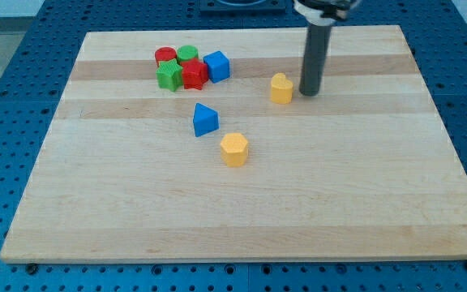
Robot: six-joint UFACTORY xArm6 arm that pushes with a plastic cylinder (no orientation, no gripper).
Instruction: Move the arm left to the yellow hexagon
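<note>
my tip (310, 92): the lower end of a straight dark rod that comes down from the view's top; it rests on the board just to the view's right of the yellow block beside it, close but with a thin gap showing.
fingers: there are none here, only the plain rod, so nothing is spread, pressed together or pinching.
yellow hexagon (234, 149): my landmark and the task's thing; it sits near the board's middle, alone, well apart from my tip, which lies up and to the view's right of it.
other yellow block (281, 88): up and to the view's right of the yellow hexagon; its exact shape i cannot make out.
blue triangular block (204, 119): near the yellow hexagon, just up and to the view's left of it, not touching.
blue cube (216, 66): farther up from the yellow hexagon, slightly to the view's left.
red star-like block (194, 75): touching the blue cube's left side.
green star-like block (169, 75): next along to the view's left in that cluster.
red cylinder (165, 56): behind the green star-like block.
green cylinder (187, 54): beside the red cylinder.
wooden board (339, 203): pale, lying on a blue table (6, 49).
</note>
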